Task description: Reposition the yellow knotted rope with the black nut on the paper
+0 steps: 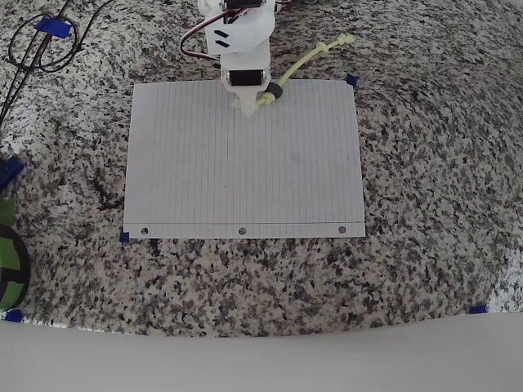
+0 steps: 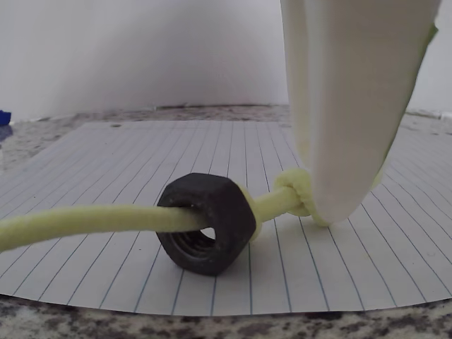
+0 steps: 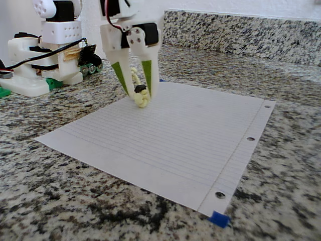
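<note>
I see my end effector (image 3: 139, 98) down at the far edge of the paper (image 1: 245, 180), near the top in the overhead view. Its two fingers (image 3: 120, 75) are close together, and the knot at one end of the yellow knotted rope (image 1: 304, 62) sits between their tips. In the wrist view a finger (image 2: 353, 106) presses right on that knot, so I think I have hold of the rope there.

The black nut (image 2: 205, 222) is threaded on the rope, just beside the knot. It stands on its edge on the paper, near the paper's edge.

The rope looks soft and bendy. It will flop and trail behind, not push. It is very light. The nut is hard and is likely the heavy bit, so it may slide along the rope until a knot stops it. I think the knot is the best place to pinch, because it is fat and will not slip out.

In the overhead view the rope runs from the held knot up and to the right. It leaves the paper and ends on the speckled surface (image 1: 425, 163), where its other knot lies. So most of the rope is off the paper, and I judge it needs to be pulled toward the middle of the sheet.
</note>
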{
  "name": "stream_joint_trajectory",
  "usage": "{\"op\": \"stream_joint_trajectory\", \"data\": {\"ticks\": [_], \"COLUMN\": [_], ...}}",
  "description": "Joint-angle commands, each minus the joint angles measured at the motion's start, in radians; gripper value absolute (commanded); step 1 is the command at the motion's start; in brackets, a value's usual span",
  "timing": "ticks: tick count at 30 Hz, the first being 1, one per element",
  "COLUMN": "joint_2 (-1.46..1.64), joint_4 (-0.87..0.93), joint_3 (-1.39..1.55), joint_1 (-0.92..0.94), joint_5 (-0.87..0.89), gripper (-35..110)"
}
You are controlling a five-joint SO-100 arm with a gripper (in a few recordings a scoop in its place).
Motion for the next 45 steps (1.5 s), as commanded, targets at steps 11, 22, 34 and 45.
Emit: {"op": "stream_joint_trajectory", "data": {"ticks": [11,22,34,45], "joint_2": [-0.089,-0.109,-0.110,-0.017], "joint_4": [0.015,0.015,0.003,-0.009], "joint_3": [-0.081,-0.092,-0.092,-0.091], "joint_1": [0.002,-0.011,-0.023,0.034], "joint_5": [-0.011,-0.011,-0.011,-0.011], "gripper": [34,29,0,0]}}
